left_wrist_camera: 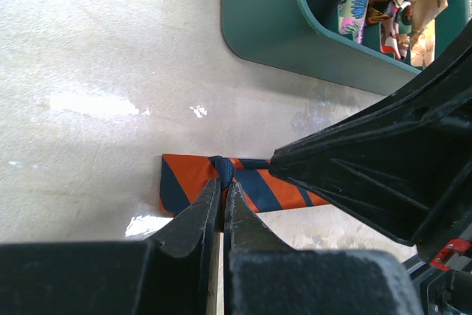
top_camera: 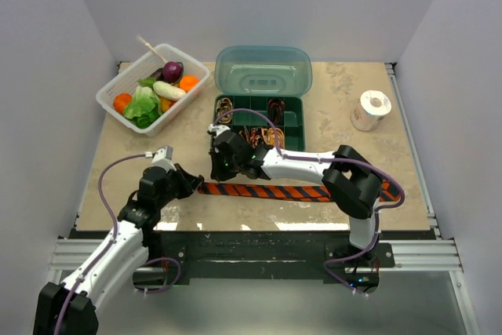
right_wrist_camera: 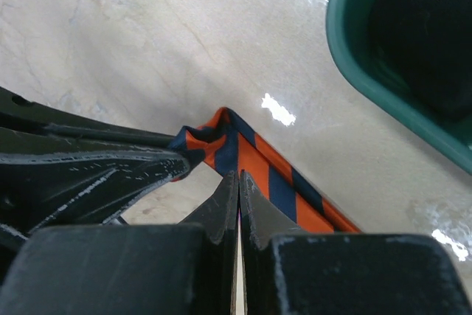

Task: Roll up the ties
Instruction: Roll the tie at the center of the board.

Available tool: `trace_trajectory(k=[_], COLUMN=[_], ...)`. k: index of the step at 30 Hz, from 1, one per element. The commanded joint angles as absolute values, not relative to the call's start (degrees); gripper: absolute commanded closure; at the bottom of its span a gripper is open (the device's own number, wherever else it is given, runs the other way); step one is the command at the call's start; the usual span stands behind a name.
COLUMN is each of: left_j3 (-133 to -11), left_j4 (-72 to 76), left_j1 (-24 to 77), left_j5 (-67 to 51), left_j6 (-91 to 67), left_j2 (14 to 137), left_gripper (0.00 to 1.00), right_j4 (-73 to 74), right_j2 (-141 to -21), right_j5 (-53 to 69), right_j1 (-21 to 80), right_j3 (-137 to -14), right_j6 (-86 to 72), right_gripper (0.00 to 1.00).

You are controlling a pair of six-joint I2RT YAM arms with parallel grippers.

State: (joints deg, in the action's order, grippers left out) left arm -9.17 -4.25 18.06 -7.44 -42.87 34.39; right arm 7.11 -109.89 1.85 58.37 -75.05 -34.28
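Observation:
The orange-red tie with navy stripes (top_camera: 274, 191) lies flat along the table's front, running left to right. My left gripper (top_camera: 190, 183) is at its left end. In the left wrist view the gripper (left_wrist_camera: 223, 186) is shut, pinching a bunched navy fold of the tie (left_wrist_camera: 184, 178). My right gripper (top_camera: 217, 169) is just right of it. In the right wrist view the gripper (right_wrist_camera: 238, 176) is shut, its tips touching the tie (right_wrist_camera: 254, 156) from above. Several small coiled ties (top_camera: 259, 127) sit in the green box (top_camera: 294, 111).
The box's clear lid (top_camera: 263, 71) stands open behind it. A white basket (top_camera: 118, 84) of vegetables is at the back left. A white tape roll (top_camera: 370, 110) is at the back right. The two grippers are almost touching.

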Motion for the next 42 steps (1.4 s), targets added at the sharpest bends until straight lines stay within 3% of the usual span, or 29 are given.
trace_trajectory(k=[1,23,26,29,32,37,42], left_j3=[-9.9,-5.4,-5.5,-5.5,-5.7,-4.5,-4.0], left_j4=[2.0,16.4,17.0,16.9,16.2,16.6,16.1], left_j1=[19.4,23.1,24.3,25.1,25.2,25.2,25.2], left_j5=[-7.1,-8.2,-7.4,-6.0,-5.4,-4.8,-3.9], left_j6=[-43.2,-45.8,-46.1,-46.6,-47.1,-48.9,-49.8], left_j2=[36.8,51.6,52.9,52.7,51.6,49.0,47.2], left_gripper=[1.00,0.94,0.86,0.63,0.52,0.52,0.60], right_j4=[8.8,9.1,8.7,8.7,8.6,8.5,7.3], right_j2=[-107.8,-110.8,-110.4,-110.1,-109.8,-109.2,-108.7], right_j5=[0.1,0.1,0.1,0.1,0.1,0.1,1.1], right_j1=[58.1,57.9,57.9,57.8,57.9,57.8,57.7], right_j3=[-73.2,-73.0,-72.6,-72.5,-72.3,-72.2,-71.8], right_j6=[-32.5,-32.0,-32.0,-32.0,-32.1,-32.1,-32.7], right_gripper=[0.99,0.99,0.99,0.99,0.99,0.99,0.99])
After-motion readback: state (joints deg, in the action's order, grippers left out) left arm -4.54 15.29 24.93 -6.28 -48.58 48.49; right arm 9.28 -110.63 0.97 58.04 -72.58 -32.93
